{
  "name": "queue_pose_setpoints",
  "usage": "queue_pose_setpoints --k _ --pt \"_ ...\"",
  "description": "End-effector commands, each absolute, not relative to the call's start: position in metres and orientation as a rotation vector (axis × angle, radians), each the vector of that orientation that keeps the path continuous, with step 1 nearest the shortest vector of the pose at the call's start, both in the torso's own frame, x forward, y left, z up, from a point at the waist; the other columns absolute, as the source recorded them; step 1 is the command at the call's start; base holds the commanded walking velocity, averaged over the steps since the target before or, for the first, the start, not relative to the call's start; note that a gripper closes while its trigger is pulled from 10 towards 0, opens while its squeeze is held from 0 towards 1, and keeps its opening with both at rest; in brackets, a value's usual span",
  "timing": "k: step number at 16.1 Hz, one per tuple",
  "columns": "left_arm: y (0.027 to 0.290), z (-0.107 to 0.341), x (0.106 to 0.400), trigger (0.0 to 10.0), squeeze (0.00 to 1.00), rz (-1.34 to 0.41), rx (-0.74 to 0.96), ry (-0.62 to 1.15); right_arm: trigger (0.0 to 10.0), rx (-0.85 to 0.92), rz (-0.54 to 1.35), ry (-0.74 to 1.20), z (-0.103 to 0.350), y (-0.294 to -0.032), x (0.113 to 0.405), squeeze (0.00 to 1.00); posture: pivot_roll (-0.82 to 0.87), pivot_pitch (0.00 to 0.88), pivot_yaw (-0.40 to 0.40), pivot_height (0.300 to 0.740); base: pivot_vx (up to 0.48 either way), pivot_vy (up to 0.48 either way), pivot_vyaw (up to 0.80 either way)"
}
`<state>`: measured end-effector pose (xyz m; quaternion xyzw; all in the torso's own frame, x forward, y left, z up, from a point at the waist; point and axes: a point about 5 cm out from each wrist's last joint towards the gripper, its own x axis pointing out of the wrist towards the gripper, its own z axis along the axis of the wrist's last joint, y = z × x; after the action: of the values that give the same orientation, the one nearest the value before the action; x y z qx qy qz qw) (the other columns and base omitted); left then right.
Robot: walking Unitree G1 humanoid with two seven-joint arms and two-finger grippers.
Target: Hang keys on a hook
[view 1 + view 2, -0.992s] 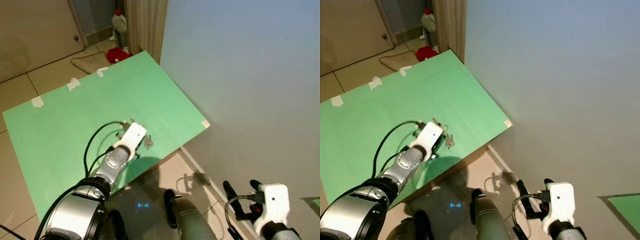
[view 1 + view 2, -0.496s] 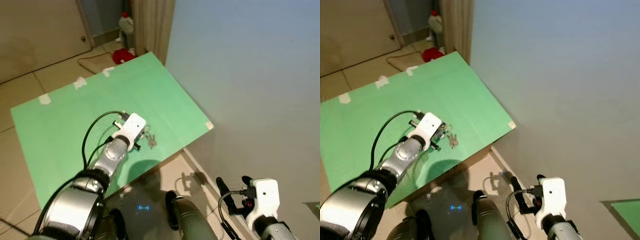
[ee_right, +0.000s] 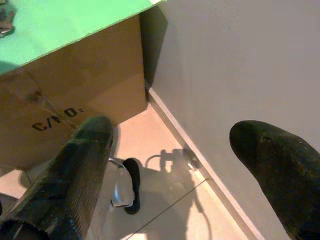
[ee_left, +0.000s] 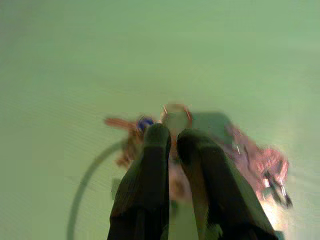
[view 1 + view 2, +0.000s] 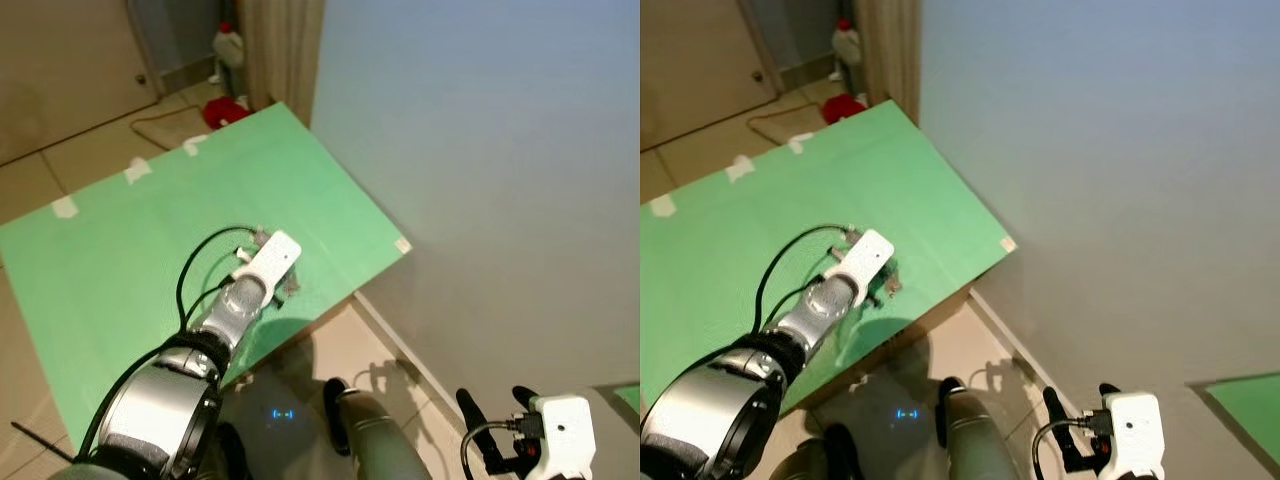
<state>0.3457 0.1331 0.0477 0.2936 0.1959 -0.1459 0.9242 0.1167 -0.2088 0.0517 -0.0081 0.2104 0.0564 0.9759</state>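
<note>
Nearest me, low at my right, the right gripper point(image 5: 492, 432) hung idle above the pale floor tiles point(image 3: 165, 145), its two black fingers point(image 3: 75, 175) spread wide apart and holding nothing; through them I saw a brown cardboard box point(image 3: 75, 100) standing against the grey wall point(image 5: 480, 150). Farther out, my left arm reached across the green board point(image 5: 120, 250) that covered that box. The left gripper point(image 4: 172, 136) hovered above the keys point(image 4: 260, 165), which lay on the board near its front edge, just beside the white wrist housing point(image 5: 272, 258). Its fingers were drawn almost together, with only a thin gap between them, but the blurred wrist picture left me unsure whether they pinched the ring point(image 4: 175, 112). I judged the bunch light, hard and loose, likely to swing and slide on the smooth board, so the ring looked the best place to hold. Beyond the board stood a door point(image 5: 60, 70), a red cloth point(image 5: 226, 110) and a white bottle point(image 5: 229, 45). I could find no hook.
</note>
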Motion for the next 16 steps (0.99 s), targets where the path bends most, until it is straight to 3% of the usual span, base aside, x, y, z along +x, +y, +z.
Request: queue_pose_setpoints --k 1,3,7,16 --pt "0.138 0.031 0.334 10.0 0.00 -0.303 0.628 0.482 10.0 -0.016 0.094 0.445 0.050 -0.212 0.112 0.00 -0.53 0.296 -0.090 0.740 0.000 0.000 0.00" --pt "0.140 0.023 0.328 10.0 0.00 -0.291 0.700 0.500 10.0 -0.010 0.104 0.448 0.050 -0.209 0.114 0.00 -0.51 0.303 -0.099 0.740 0.000 0.000 0.00" --pt "0.153 0.008 0.314 10.0 0.00 -0.217 0.659 0.566 10.0 -0.011 0.125 0.447 0.049 -0.208 0.119 0.00 -0.49 0.297 -0.107 0.740 0.000 0.000 0.00" --pt "0.144 -0.055 0.237 10.0 0.00 -0.215 0.589 0.718 10.0 0.015 0.150 0.448 0.039 -0.201 0.128 0.00 -0.39 0.292 -0.066 0.740 0.000 0.000 0.00"
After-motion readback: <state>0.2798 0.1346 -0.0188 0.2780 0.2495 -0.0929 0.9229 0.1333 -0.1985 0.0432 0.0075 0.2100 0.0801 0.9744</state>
